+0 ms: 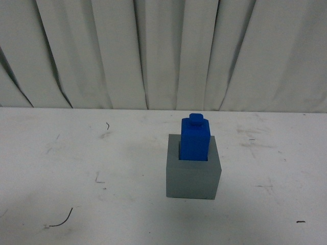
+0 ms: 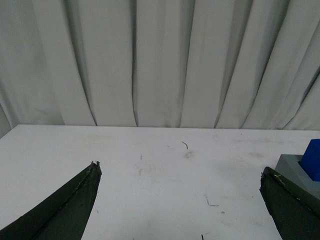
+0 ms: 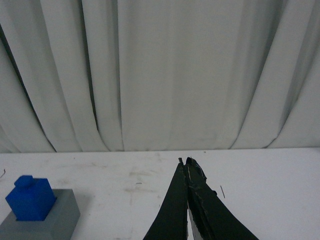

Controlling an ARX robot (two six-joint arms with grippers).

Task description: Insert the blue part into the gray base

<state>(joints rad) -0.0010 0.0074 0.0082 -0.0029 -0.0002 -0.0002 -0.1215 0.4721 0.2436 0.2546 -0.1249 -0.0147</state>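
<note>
I see blue part [image 1: 195, 139] upright in gray base [image 1: 193, 178] recess, knob up, on white table [image 1: 76, 153]. Front view has no arms; wrist views show left gripper [image 2: 180, 170] spread wide, right gripper [image 3: 185, 161] pinched together on nothing

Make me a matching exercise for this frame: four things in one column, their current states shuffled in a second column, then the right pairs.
Things:
1. blue part
2. gray base
3. left gripper
4. right gripper

States:
A. shut, holding nothing
B. holds another piece in its top recess
C. open, holding nothing
D. stands upright in a recess, knob on top

Pairs: 1-D, 2-B, 3-C, 4-A
</note>
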